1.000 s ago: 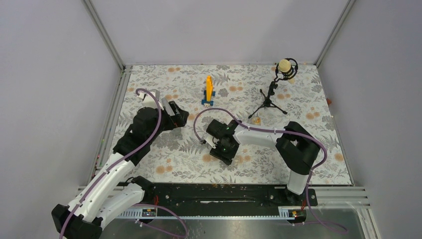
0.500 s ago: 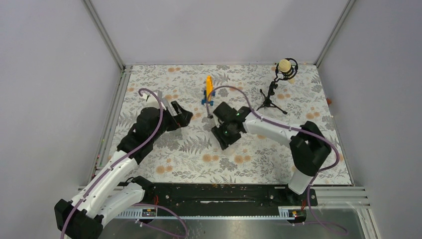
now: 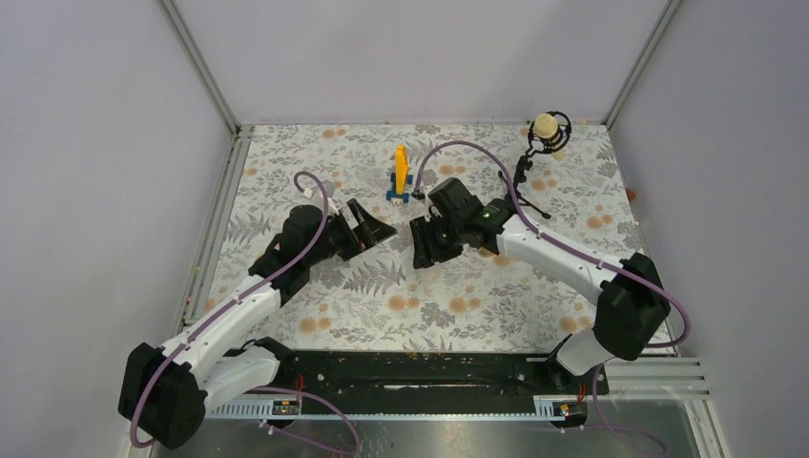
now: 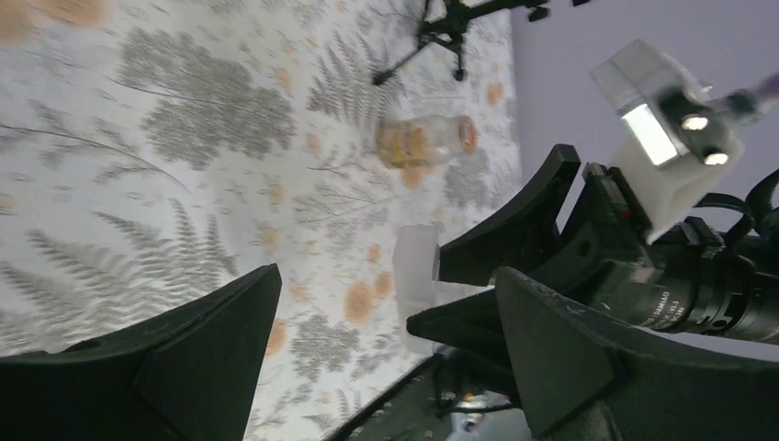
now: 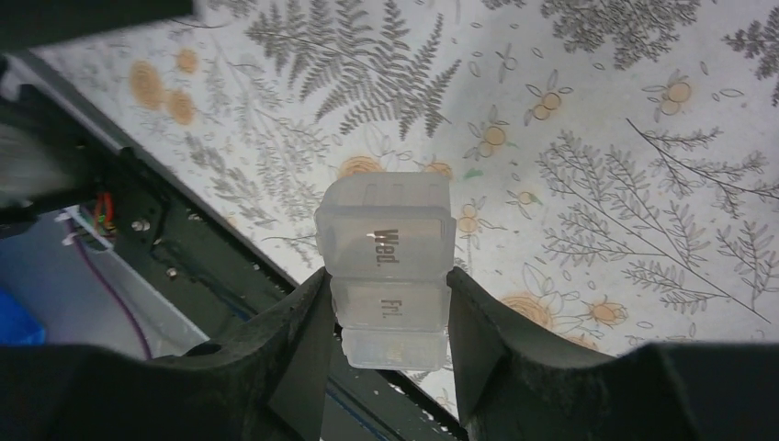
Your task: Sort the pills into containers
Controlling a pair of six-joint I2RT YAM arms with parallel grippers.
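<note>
My right gripper [image 5: 386,287] is shut on a colourless see-through container [image 5: 386,253], a stack of compartments marked "Wed." and "Fri.", and holds it above the table. In the top view the right gripper [image 3: 422,243] is at mid-table, facing my left gripper [image 3: 377,225]. The left gripper [image 4: 377,367] is open and empty, its jaws wide apart, with the held container [image 4: 415,276] just beyond them. An amber-tan jar [image 4: 424,142] with orange pills inside stands upright on the floral cloth further off. It is hidden under the right arm in the top view.
An upright orange piece on a blue base [image 3: 401,173] stands just behind the grippers. A microphone on a tripod stand [image 3: 522,186] is at the back right, and its legs show in the left wrist view [image 4: 450,23]. The black front rail [image 3: 429,374] runs along the near edge.
The right arm has reached away from the near edge toward the back, carrying the colourless container. The left gripper has moved right, toward it.
</note>
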